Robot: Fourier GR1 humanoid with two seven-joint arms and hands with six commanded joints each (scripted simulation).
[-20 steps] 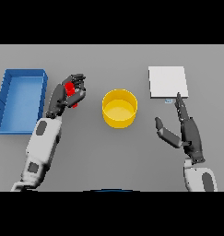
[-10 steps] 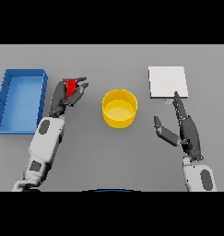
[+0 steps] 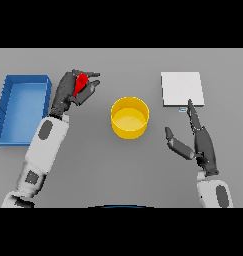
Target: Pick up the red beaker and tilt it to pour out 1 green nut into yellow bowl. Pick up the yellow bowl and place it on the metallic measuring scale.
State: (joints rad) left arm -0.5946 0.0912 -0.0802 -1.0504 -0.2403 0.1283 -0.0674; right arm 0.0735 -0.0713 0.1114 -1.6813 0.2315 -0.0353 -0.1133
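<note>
Blue tray (image 3: 23, 107) at far left on the counter (image 3: 121, 175). Left hand (image 3: 68, 92), fingers wrapped round the red beaker (image 3: 81, 83), held above the counter left of the yellow bowl (image 3: 129, 117). Needs carrying over the rim, then a slow tilt. Right hand (image 3: 200, 142) open, idle beside the measuring scale (image 3: 181, 89).
</note>
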